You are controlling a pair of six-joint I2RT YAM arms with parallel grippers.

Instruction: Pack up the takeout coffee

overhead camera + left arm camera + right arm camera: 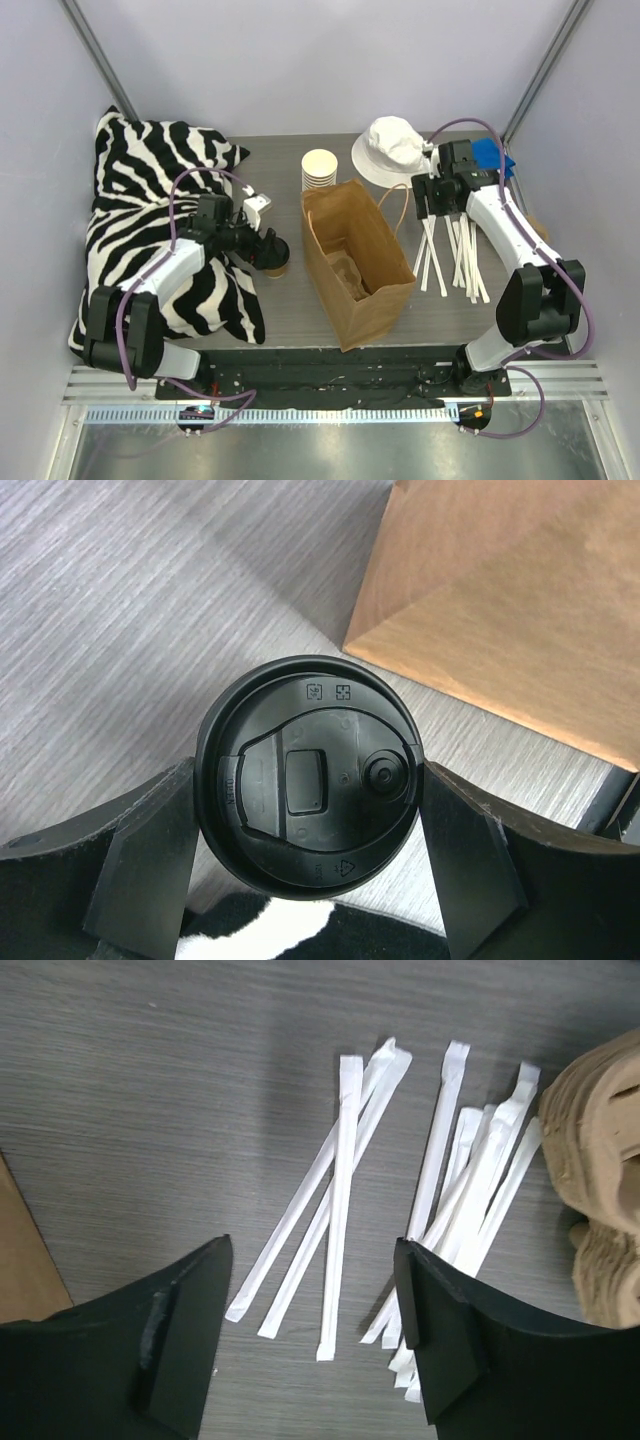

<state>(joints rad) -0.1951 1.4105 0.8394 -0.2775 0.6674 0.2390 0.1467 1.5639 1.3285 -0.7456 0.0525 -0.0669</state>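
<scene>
- The left gripper (310, 770) is closed on the takeout coffee (274, 252); one finger is pressed to each side of its black lid
- The coffee is set upright on the counter (290, 310), between the zebra cushion (150, 200) and the open paper bag (355, 260), outside the bag
- The right gripper (312, 1250) is held wide open above the wrapped straws (345, 1190); nothing is gripped

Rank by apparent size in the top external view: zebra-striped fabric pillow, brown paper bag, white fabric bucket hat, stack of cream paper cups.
Largest to smallest:
1. zebra-striped fabric pillow
2. brown paper bag
3. white fabric bucket hat
4. stack of cream paper cups, clearly smallest
</scene>
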